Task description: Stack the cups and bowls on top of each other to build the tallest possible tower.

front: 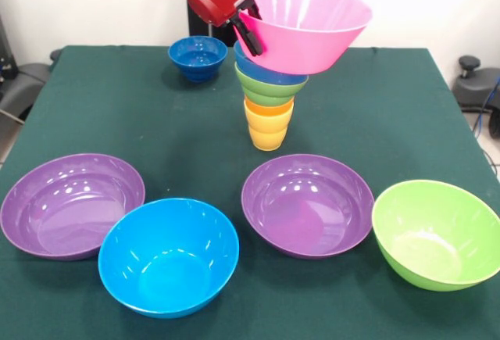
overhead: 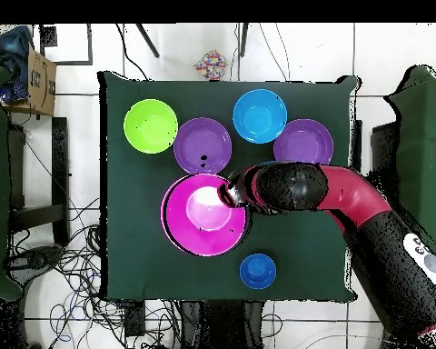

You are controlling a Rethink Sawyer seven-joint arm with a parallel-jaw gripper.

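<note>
Directly beneath the hand (front: 248,34) stands the tower (front: 269,105): a yellow-orange cup (front: 267,133) at the bottom, an orange cup (front: 269,109) nested in it, then the small green bowl (front: 271,88) and the light blue bowl (front: 266,72) on top. The hand is clenched on the rim of the large pink bowl (front: 308,23), pinching its wall at the side nearest the arm, and the pink bowl hangs tilted over the tower's top, its base just at or touching the light blue bowl; which of the two cannot be told. In the overhead view the pink bowl (overhead: 203,214) hides the tower completely. So four pieces look stacked and a fifth seems about to be set down but is not yet released. Left to stack, as far as shown: the small dark blue bowl (front: 198,57) toward the worktop's (front: 375,105) far edge, and, on the near side, two purple bowls (front: 72,203) (front: 307,203), a large blue bowl (front: 169,255) and a large green bowl (front: 436,233), all upright and apart. No brand, label or readable writing shows on any of the cups or bowls, nor on the hand.
</note>
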